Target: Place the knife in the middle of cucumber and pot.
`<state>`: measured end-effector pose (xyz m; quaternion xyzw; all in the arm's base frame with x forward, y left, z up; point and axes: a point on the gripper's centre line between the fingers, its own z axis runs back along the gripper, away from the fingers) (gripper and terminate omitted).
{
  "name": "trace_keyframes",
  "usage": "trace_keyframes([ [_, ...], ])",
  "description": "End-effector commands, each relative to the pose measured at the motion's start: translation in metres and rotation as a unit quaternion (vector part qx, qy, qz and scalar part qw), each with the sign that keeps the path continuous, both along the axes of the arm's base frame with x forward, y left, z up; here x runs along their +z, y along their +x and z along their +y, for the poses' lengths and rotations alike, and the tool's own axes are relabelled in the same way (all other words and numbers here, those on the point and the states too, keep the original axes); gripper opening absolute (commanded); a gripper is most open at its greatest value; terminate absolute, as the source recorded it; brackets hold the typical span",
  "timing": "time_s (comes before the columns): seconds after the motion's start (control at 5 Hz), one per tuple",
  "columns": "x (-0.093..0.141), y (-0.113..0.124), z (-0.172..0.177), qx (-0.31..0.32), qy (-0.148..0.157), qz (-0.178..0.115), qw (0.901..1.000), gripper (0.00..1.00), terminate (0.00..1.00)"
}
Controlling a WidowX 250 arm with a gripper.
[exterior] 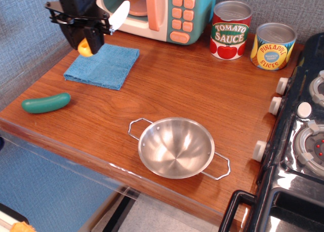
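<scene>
Now gripper (87,39) clamps knife (101,30), held above blue cloth (104,66).

Cucumber (46,103) left of pot (176,147)

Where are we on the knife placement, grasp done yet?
Grasp looks done: the gripper is shut on the knife, lifted clear of the blue cloth, white blade pointing toward the toy microwave. In hand: the carry. Left: lower it onto the bare wood between the cucumber and the pot, then release.
</scene>
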<state>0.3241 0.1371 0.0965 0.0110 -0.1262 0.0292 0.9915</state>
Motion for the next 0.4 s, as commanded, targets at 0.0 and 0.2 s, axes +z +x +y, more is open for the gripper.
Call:
trace_keyframes([
  [0.0,-0.010,-0.064,-0.025,-0.046,0.000,0.019,0.9987,0.00,0.00],
  [0.2,-0.033,-0.089,-0.042,-0.077,0.000,0.058,0.9954,0.00,0.00],
])
